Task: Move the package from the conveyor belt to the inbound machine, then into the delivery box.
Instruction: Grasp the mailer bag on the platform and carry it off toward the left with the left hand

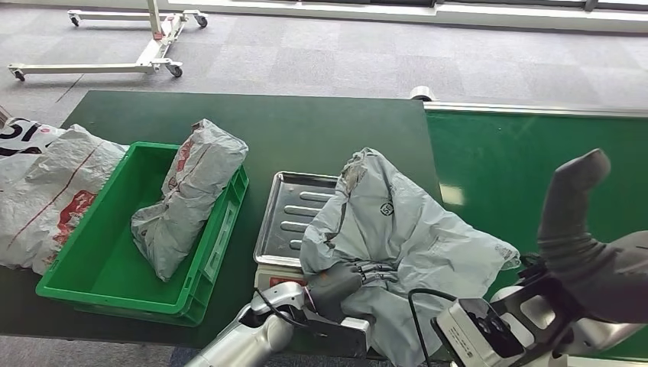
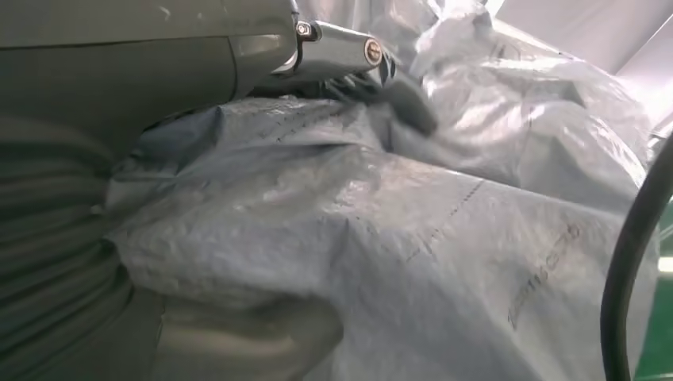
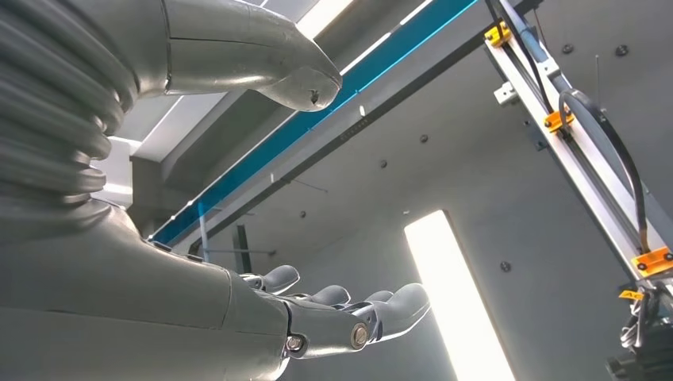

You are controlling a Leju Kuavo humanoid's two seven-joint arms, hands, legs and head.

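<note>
grey package sitting on the inbound machine tray | left hand fingers resting on it, grip unclear | right hand spread, empty | green delivery box step still left

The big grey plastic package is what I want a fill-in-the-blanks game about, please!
1. The crumpled grey plastic package lies partly on the ribbed silver metal ____ of the inbound machine.
2. The robot's ____ hand rests on that package.
3. The green plastic crate holds a smaller grey ____.
4. The right hand, fingers apart, holds ____.

Missing words: tray; left; package; nothing
</note>
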